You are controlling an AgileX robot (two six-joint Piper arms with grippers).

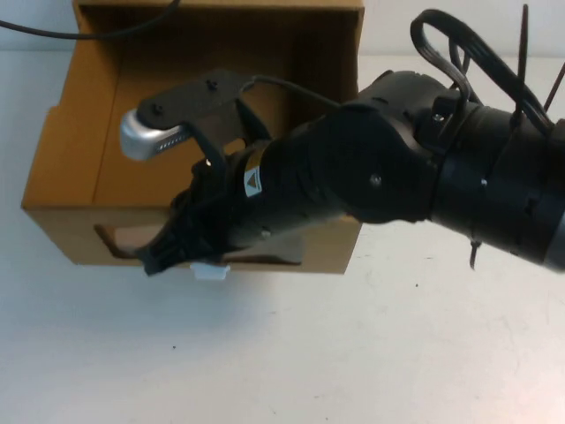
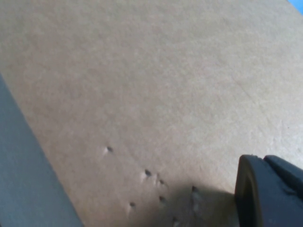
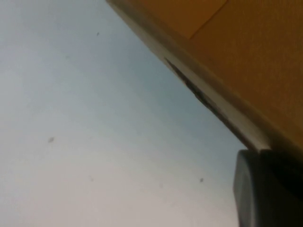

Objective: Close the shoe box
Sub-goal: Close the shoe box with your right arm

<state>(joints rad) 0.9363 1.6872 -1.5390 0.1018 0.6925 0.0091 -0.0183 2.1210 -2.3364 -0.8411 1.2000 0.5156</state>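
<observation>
The shoe box (image 1: 66,150) is a brown cardboard box with its lid open, open on top and empty inside. Its front wall has a dark window (image 1: 124,240) with a small white pull tab (image 1: 210,272) below it. My right arm reaches across the box from the right. My right gripper (image 1: 163,256) is shut and empty, low against the front wall beside the tab. In the right wrist view the box's lower edge (image 3: 213,101) runs just past the gripper (image 3: 265,158). My left gripper (image 2: 262,163) shows only in the left wrist view, shut, close against plain brown cardboard (image 2: 142,85).
The white table (image 1: 353,353) spreads in front of the box and to its sides. A black cable (image 1: 53,34) crosses the box's back left corner. The right arm's thick wrist and cable loops (image 1: 477,62) hang over the box's right side.
</observation>
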